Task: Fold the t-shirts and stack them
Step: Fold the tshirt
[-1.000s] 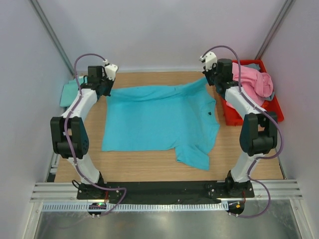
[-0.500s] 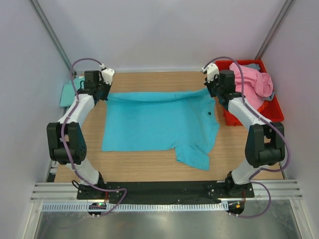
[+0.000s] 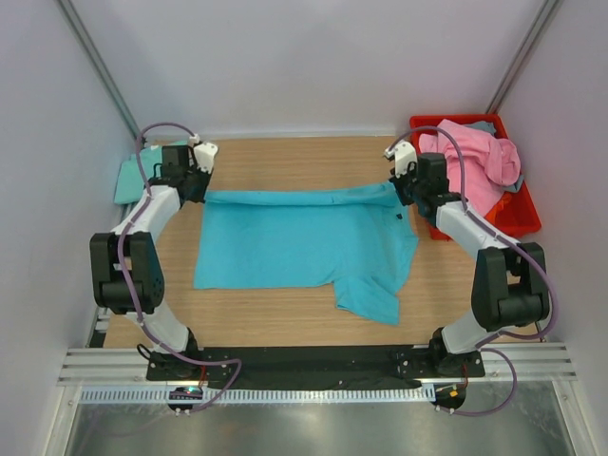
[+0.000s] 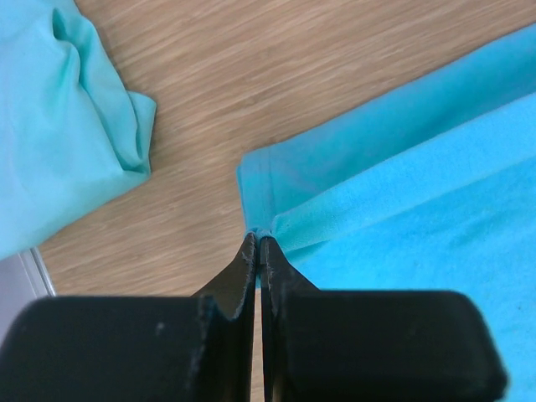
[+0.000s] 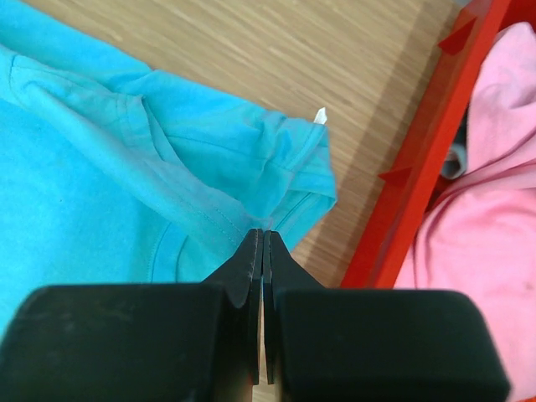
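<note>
A turquoise-blue t-shirt (image 3: pixel 294 242) lies spread on the wooden table, its far edge doubled over toward me in a long fold. My left gripper (image 3: pixel 199 186) (image 4: pixel 257 239) is shut on the fold's left corner. At the fold's right end, beside the sleeve, my right gripper (image 3: pixel 407 188) (image 5: pixel 263 234) is shut on the cloth. A folded mint-green t-shirt (image 3: pixel 128 180) (image 4: pixel 59 126) rests at the table's far left edge. A pink t-shirt (image 3: pixel 475 157) (image 5: pixel 494 218) is heaped in the bin, with a bit of grey-blue cloth (image 3: pixel 483 124) behind it.
The red plastic bin (image 3: pixel 521 217) (image 5: pixel 419 159) stands at the far right, close beside my right gripper. White walls enclose the table on three sides. A black rail (image 3: pixel 313 361) with both arm bases runs along the near edge.
Both grippers have moved toward the near side and lower, drawing the turquoise shirt's far edge over the body. The fold has grown flatter and straighter.
</note>
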